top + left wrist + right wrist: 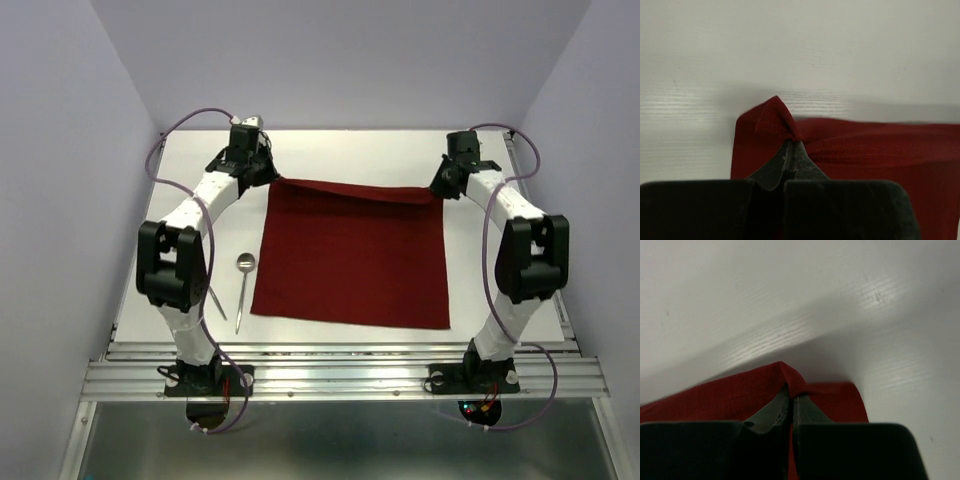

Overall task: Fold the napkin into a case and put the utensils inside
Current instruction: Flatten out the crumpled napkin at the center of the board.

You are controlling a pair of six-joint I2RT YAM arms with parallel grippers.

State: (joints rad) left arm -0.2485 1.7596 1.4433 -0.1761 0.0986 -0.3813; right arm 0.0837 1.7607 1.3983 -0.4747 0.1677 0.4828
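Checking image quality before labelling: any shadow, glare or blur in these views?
Top view: even light, napkin sharp. Left wrist: left gripper dark and blurred up close, soft shadow on the table behind the napkin. Right wrist: bright glare on the table, upper right.

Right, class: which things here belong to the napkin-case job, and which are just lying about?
For the job: napkin, pinched at its far corners by the left gripper and right gripper; spoon; thin straight utensil.
Not the job: table; metal rail.
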